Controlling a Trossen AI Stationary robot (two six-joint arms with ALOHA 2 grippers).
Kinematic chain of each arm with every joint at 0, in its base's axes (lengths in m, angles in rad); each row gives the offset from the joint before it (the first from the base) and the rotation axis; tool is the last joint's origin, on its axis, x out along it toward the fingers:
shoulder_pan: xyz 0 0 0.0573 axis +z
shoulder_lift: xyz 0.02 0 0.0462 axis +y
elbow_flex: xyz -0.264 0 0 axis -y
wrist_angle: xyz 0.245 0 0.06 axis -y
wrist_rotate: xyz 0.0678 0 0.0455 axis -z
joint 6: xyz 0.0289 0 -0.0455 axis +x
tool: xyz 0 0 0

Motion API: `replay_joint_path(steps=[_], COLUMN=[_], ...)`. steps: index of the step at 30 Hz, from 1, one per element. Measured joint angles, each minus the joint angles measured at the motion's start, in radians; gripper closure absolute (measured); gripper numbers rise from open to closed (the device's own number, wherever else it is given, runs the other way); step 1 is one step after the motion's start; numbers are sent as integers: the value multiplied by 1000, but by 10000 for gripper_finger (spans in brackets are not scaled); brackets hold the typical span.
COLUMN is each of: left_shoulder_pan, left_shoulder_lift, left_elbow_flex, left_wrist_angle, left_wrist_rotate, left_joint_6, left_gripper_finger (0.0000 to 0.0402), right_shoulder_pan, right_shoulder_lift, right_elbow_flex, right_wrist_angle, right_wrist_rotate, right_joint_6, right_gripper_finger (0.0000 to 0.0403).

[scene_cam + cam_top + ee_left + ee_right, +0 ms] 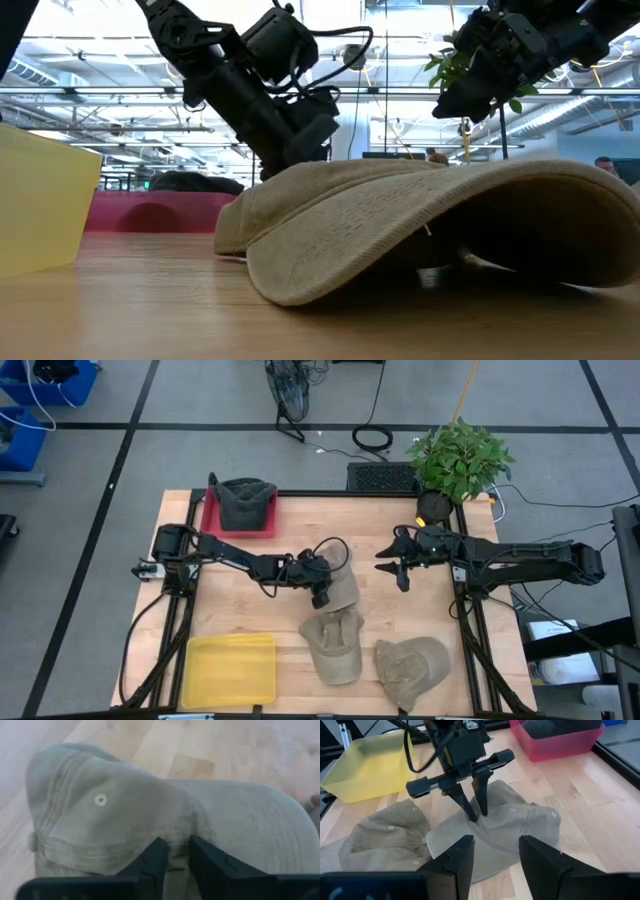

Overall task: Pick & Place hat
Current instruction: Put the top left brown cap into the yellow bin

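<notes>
Centrally, left claw (476,815) angled down, fingers pinched narrow on tan hat (520,827) crown. Right claw (398,572) hovers nearby above tabletop (300,530), fingers partly open.

We see a wooden table (250,605) with a yellow tray (230,670) at its 7 o'clock corner and a red tray (240,520) at 11 o'clock. A potted plant (458,460) stands at the 1 o'clock corner, and beyond it a coiled black cable (372,437) lies on the grey floor (150,455).
</notes>
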Motion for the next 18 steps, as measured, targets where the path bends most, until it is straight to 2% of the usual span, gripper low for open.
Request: replay_joint_path(steps=[6, 11, 18], left_shoulder_pan=[-8, -35, -99], left_shoulder_lift=[-71, -214, -478], left_elbow_flex=[-2, -2, -2], left_wrist_angle=[-54, -226, -453], left_wrist_rotate=[46, 47, 65], left_joint_6=[151, 246, 269], left_gripper_finger=[390, 390, 394], right_shoulder_pan=[0, 0, 0], right_shoulder_lift=[-22, -67, -141], right_elbow_flex=[0, 0, 0], right_wrist_angle=[-22, -64, -115], right_wrist_rotate=[0, 0, 4], right_joint_6=[0, 0, 0], right_gripper_finger=[261, 261, 261])
